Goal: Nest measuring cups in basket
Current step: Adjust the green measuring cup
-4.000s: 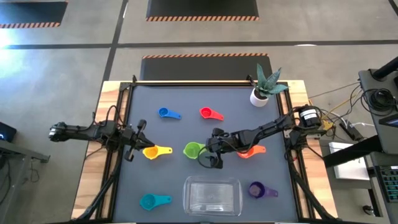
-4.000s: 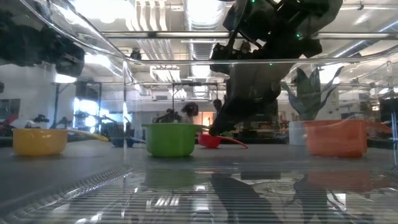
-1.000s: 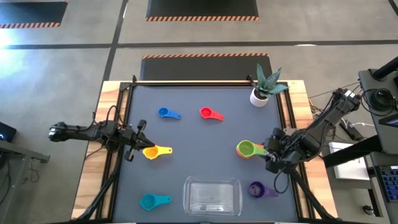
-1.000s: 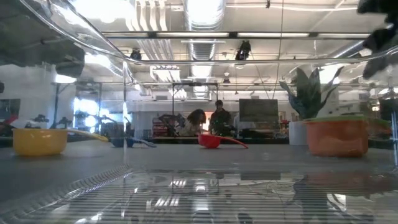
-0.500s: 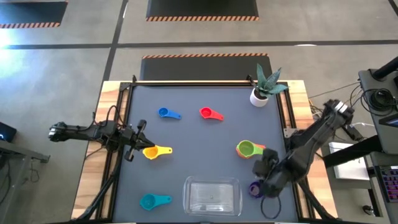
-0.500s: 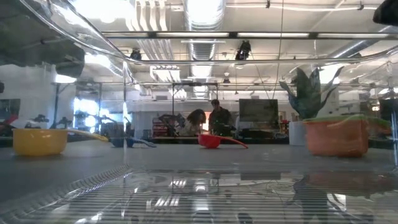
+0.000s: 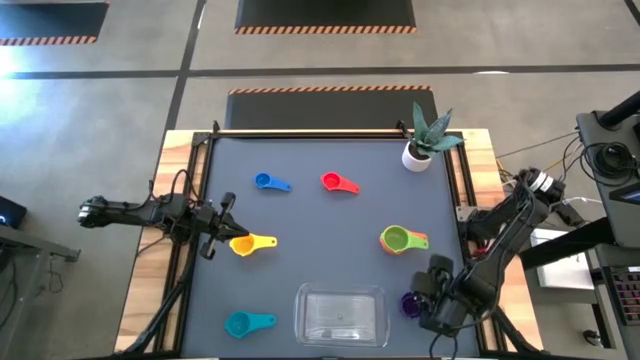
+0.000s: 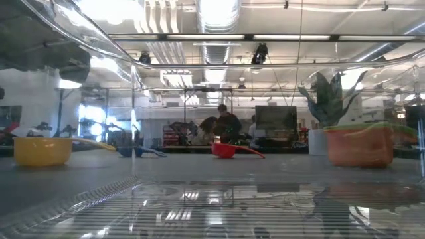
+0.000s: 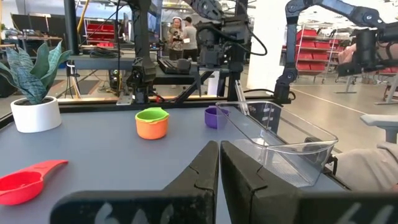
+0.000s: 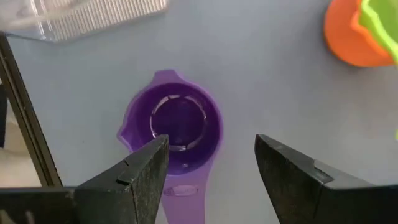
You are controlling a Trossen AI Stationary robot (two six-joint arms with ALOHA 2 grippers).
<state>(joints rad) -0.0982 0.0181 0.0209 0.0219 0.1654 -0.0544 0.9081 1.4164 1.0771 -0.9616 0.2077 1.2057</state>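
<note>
My right gripper (image 10: 211,167) hangs open above the purple cup (image 10: 177,124), fingers pointing down on either side of it, touching nothing. The purple cup (image 7: 408,303) stands on the mat to the right of the clear basket (image 7: 342,316). A green cup sits nested in the orange cup (image 7: 398,240). The yellow cup (image 7: 246,243), blue cup (image 7: 266,182), red cup (image 7: 336,182) and teal cup (image 7: 243,323) lie apart on the mat. My left gripper (image 9: 219,163) waits shut at the table's left edge, near the yellow cup.
A white plant pot (image 7: 417,155) stands at the far right corner. The basket (image 9: 273,140) lies at the near edge, between the teal and purple cups. Dark frame rails run along the table's left and right sides. People stand in the room beyond.
My right gripper has swung from beside the nested green and orange cups toward the table's near edge, ending over the purple cup, and has tipped further downward. The green cup has moved into the orange cup.
</note>
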